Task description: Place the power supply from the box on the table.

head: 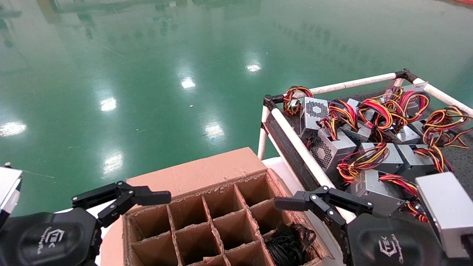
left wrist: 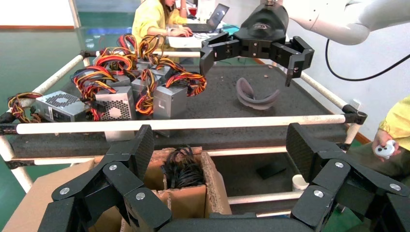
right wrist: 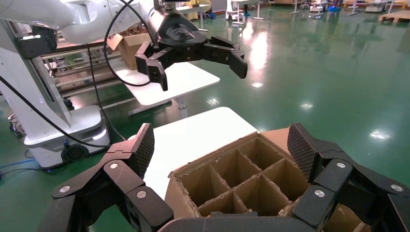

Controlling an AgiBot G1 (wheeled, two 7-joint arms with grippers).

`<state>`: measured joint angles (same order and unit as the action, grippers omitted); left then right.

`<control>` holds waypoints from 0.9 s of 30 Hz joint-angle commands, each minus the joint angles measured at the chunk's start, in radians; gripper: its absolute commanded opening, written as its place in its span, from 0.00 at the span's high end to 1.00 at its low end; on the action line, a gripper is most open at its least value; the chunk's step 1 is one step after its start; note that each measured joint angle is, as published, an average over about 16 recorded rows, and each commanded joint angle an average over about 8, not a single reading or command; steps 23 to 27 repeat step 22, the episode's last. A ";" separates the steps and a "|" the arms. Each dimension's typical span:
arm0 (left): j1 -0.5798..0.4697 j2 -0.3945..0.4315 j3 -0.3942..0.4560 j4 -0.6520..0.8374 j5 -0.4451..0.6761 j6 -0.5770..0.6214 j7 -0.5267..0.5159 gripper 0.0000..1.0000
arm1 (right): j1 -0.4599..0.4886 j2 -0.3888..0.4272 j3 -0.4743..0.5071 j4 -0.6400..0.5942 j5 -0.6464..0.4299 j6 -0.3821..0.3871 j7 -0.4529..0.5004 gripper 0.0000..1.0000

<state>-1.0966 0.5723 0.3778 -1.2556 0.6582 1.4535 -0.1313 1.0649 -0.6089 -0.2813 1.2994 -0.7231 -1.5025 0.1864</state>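
While hovering left gripper (head: 122, 197) and right gripper (head: 323, 202) wide open at the box (head: 192, 173) edges, spotted power supply (head: 332, 149) units only on the table (head: 462, 159), nearer right; none in visible cells.

box (head: 207, 218): brown, open, grid cells | power supplies (head: 369, 147): heaped on table (head: 295, 147)

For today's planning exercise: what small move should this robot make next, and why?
Probably draw the open right gripper back over the box's nearer cells: the visible cells hold only black cable, and power supplies already lie on the table. Left gripper hovers open.
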 commanded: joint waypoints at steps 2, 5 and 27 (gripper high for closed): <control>0.000 0.000 0.000 0.000 0.000 0.000 0.000 0.00 | 0.003 -0.001 0.000 -0.005 -0.002 0.002 0.000 0.00; 0.000 0.000 0.000 0.000 0.000 0.000 0.000 0.00 | 0.005 -0.001 0.001 -0.008 -0.004 0.004 0.000 0.00; 0.000 0.000 0.000 0.000 0.000 0.000 0.000 0.00 | 0.010 -0.002 0.002 -0.016 -0.007 0.007 0.001 0.00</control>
